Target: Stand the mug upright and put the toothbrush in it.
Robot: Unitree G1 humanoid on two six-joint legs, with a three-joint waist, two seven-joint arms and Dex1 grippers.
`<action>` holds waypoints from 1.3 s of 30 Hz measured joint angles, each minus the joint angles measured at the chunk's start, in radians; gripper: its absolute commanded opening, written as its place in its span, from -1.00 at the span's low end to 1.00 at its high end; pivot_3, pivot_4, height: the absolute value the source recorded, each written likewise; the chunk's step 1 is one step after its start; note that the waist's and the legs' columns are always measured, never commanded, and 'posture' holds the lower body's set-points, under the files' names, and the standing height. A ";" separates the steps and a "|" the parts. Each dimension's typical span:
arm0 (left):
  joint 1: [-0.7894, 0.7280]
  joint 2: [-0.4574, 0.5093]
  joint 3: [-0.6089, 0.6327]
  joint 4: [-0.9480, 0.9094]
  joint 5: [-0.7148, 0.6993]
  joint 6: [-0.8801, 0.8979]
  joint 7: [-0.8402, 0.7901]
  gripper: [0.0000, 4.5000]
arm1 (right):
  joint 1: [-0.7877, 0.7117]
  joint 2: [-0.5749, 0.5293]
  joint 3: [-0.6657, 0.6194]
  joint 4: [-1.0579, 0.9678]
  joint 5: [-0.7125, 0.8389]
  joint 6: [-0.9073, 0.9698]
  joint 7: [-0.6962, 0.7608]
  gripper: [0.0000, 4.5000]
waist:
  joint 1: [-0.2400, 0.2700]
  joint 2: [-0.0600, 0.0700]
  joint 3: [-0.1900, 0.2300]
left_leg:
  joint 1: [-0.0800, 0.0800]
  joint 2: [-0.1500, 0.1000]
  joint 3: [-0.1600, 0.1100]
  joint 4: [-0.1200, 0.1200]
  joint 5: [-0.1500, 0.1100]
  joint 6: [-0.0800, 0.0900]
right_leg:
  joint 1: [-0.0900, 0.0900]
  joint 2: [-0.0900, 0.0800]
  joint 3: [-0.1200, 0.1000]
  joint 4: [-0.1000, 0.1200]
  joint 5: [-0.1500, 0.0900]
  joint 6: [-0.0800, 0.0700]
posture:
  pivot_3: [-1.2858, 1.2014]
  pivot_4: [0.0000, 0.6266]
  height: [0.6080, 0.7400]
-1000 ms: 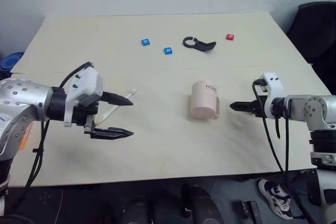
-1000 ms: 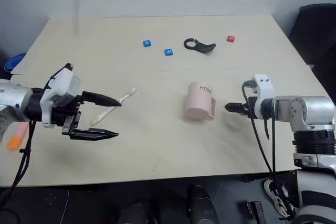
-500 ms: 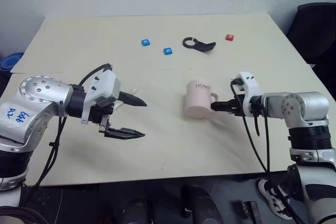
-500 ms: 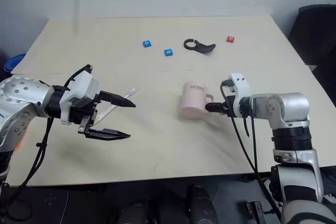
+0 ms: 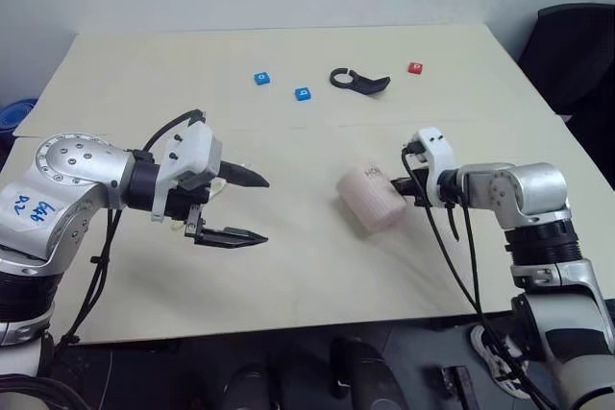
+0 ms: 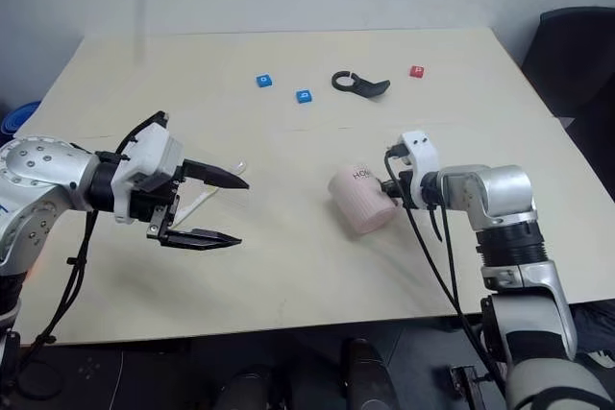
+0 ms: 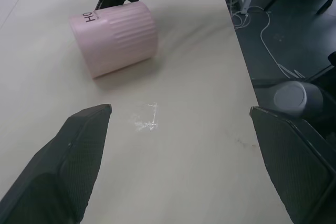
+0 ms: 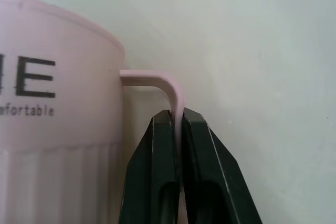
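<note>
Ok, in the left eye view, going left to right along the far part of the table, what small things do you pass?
Blue block → second blue block → black clip-like part → red block.

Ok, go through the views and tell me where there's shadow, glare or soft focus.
Left eye view: even light, soft shadow under the mug and the left tool. Left wrist view: the two fingers are blurred up close, the mug sharp, a small glint on the table. Right wrist view: lettering crisp, the right tool shut on the mug's handle, no glare.
</note>
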 measured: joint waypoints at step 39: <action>-0.017 -0.034 0.038 0.056 -0.020 0.062 0.050 1.00 | 0.479 0.312 0.018 -0.248 -0.240 -1.030 -0.077 0.70 | -0.006 0.001 0.001 | 0.001 0.001 -0.001 0.000 0.000 -0.002 | -0.001 0.003 0.002 0.002 -0.001 -0.001 | 0.03 -0.52 1.00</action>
